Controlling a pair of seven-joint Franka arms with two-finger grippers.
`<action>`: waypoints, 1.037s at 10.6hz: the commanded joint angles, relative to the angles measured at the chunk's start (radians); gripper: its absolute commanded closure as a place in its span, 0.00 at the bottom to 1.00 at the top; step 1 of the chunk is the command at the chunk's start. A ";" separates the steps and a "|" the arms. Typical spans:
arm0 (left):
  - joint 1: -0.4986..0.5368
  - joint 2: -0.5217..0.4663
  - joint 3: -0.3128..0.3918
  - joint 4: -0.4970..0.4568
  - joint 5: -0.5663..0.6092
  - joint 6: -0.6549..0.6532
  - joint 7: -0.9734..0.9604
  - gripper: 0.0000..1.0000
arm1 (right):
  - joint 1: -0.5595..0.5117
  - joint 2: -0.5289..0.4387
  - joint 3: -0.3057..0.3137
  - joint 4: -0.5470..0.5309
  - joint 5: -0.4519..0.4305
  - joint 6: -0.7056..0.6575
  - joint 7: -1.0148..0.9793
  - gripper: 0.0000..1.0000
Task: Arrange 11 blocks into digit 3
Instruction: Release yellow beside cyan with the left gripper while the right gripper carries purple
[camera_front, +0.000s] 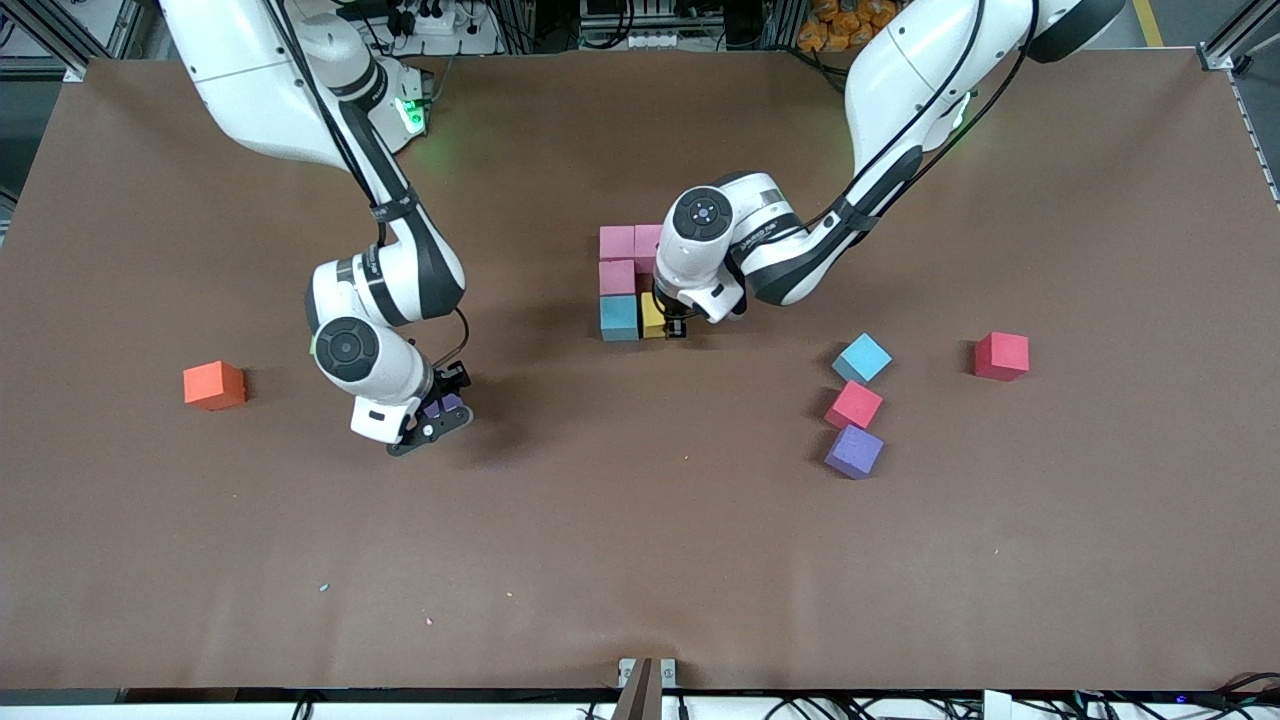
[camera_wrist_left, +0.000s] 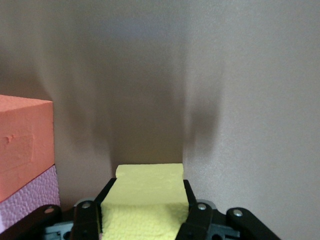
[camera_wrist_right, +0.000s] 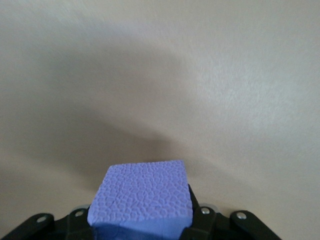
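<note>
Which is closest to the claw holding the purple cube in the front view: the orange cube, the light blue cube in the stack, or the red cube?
From the right claw:
1. Light blue cube, in the built cluster.
2. Orange cube, toward the right arm's end; nearly as close.
3. Red cube, toward the left arm's end.

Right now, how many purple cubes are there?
2. One purple cube in the right gripper; one loose toward the left arm's end, beside a pink cube. Left arm may hide more.

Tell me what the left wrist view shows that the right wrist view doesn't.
Only the left wrist view shows a yellow block in the left gripper, with an orange block and a pink block beside it. Only the right wrist view shows a purple block in the right gripper. Both show a partly open gripper over the brown table.
</note>
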 joint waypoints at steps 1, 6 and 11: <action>-0.042 0.014 0.033 0.026 0.030 0.009 -0.035 0.89 | 0.000 -0.003 0.005 0.084 0.048 -0.096 -0.007 1.00; -0.077 0.023 0.070 0.037 0.032 0.009 -0.035 0.57 | 0.060 0.057 0.005 0.176 0.073 -0.109 0.156 1.00; -0.091 0.018 0.070 0.046 0.033 0.008 -0.032 0.00 | 0.123 0.123 0.005 0.254 0.131 -0.103 0.306 1.00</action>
